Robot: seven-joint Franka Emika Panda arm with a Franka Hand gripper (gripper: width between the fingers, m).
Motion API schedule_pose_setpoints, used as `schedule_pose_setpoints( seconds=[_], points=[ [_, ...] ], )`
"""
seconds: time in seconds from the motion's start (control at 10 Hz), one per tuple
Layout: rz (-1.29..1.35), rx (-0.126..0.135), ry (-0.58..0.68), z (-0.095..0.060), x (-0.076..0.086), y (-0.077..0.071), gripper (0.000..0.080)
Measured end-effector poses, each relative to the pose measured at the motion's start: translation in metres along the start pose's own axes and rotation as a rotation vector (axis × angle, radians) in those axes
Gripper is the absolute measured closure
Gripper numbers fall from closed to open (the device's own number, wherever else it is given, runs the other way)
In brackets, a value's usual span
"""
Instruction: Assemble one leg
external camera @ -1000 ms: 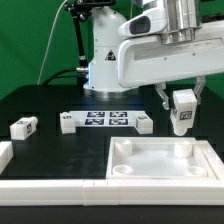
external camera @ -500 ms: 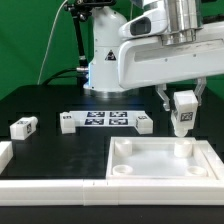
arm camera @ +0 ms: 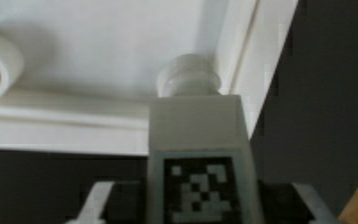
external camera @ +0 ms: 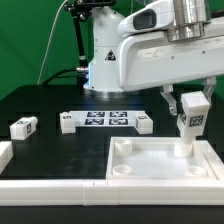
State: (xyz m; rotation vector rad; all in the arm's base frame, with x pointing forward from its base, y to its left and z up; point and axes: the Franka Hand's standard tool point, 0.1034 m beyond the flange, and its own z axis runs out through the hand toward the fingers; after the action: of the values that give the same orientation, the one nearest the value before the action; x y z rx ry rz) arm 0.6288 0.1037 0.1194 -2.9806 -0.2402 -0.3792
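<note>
My gripper [external camera: 190, 104] is shut on a white leg [external camera: 189, 117] with a black-and-white tag on its face. It holds the leg upright over the far corner socket [external camera: 186, 149] on the exterior view's right of the large white square tray [external camera: 140, 172]. In the wrist view the leg [arm camera: 199, 150] points at a round socket post [arm camera: 190, 74] by the tray's rim; my gripper [arm camera: 201, 200] clamps its tagged end. Whether the leg touches the socket I cannot tell.
The marker board [external camera: 104, 120] lies mid-table with small white legs at either end [external camera: 66, 122] [external camera: 144, 124]. Another tagged leg [external camera: 23, 127] lies at the exterior view's left. A white wall [external camera: 50, 187] runs along the front edge.
My gripper has moved with the leg toward the exterior view's right and a little down, from beside the tray's far edge to over its far corner socket.
</note>
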Motion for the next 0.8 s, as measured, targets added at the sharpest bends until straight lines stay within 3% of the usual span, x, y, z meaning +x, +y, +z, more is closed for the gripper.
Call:
schedule_pose_setpoints(
  seconds=[0.1,0.2,0.4,0.5,0.8],
  points=[
    [0.000,0.001,-0.006,0.001,-0.003,-0.001,0.0509],
    [-0.004,-0.012,0.067,-0.001,0.004,0.002,0.0509],
    [-0.013,-0.057,0.254,-0.001,0.002,0.010,0.0509],
    [-0.014,-0.059,0.257,0.003,-0.006,0.010,0.0509],
    [-0.014,-0.057,0.249,0.011,-0.007,0.009,0.0509]
  ],
)
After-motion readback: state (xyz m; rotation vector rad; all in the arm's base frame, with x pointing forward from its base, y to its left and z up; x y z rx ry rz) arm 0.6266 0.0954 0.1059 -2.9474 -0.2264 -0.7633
